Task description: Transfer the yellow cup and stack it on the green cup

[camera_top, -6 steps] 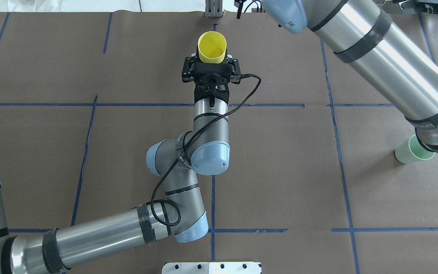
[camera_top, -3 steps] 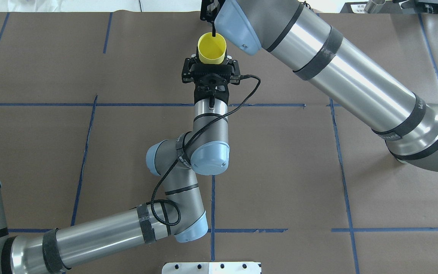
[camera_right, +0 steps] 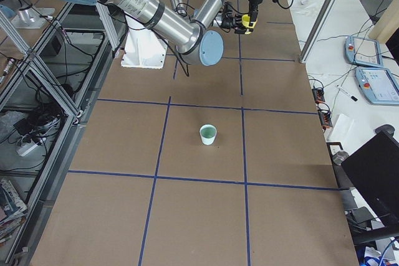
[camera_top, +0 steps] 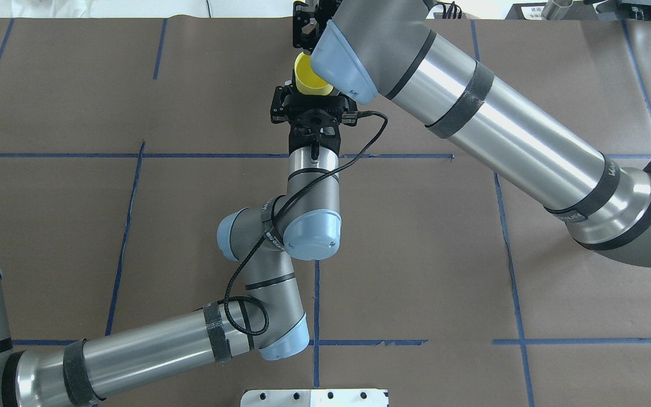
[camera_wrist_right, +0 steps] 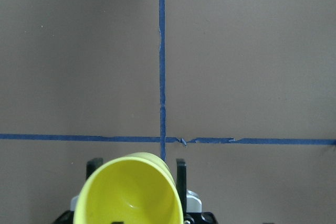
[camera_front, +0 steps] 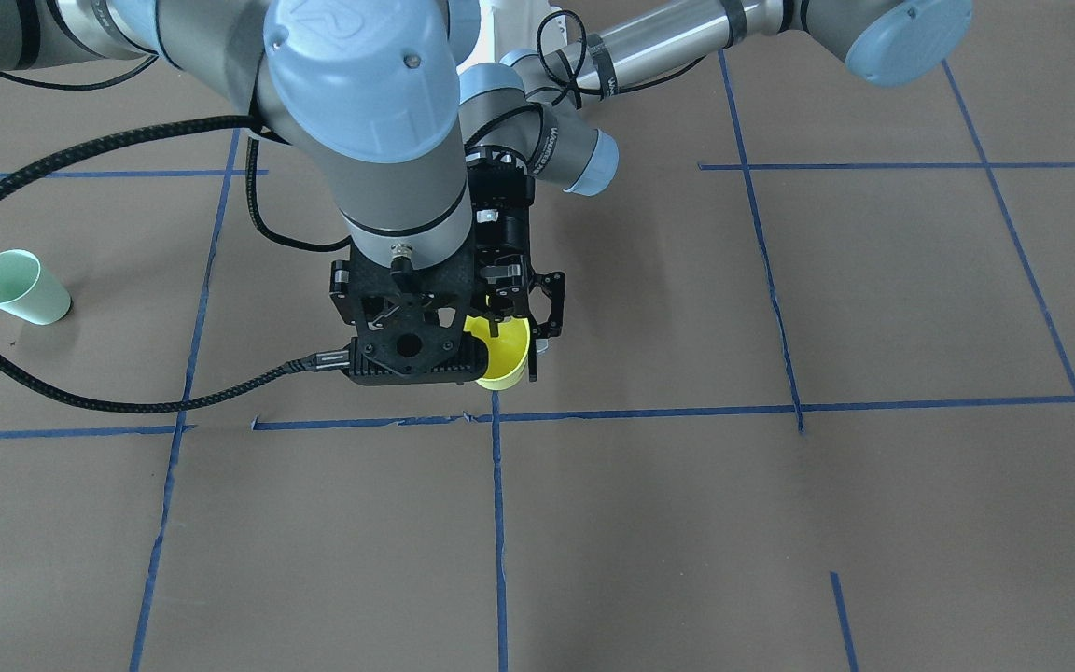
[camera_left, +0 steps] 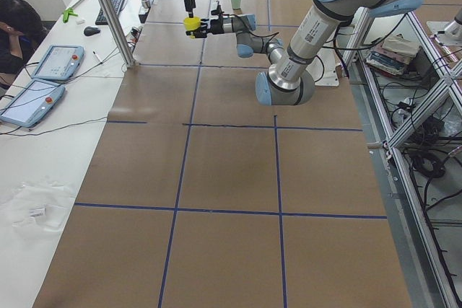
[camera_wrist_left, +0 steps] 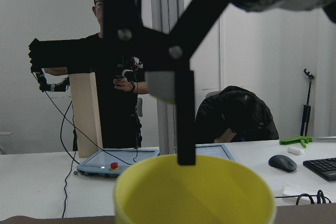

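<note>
My left gripper [camera_top: 314, 91] is shut on the yellow cup [camera_top: 307, 79] and holds it tilted above the table's far middle, mouth up and away from me. The cup also shows in the front view [camera_front: 506, 360] and the right wrist view [camera_wrist_right: 128, 195]. My right gripper [camera_top: 305, 33] hangs straight over the cup's rim, its jaws apart. In the left wrist view one of its fingers [camera_wrist_left: 185, 124] reaches down to the cup's far rim [camera_wrist_left: 194, 163]. The green cup [camera_front: 22, 287] stands upright on the table near my right side. It also shows in the right side view [camera_right: 207, 134], and my right arm hides it overhead.
Brown paper with a blue tape grid [camera_top: 314, 155] covers the table. A white side table with tablets [camera_left: 32, 81], a keyboard and a mouse runs along the far edge, where people sit and stand. A metal post [camera_left: 112, 12] stands at that edge.
My right arm has shifted a little left and down until its gripper hangs over the yellow cup. It now covers the green cup overhead. My left arm has not moved.
</note>
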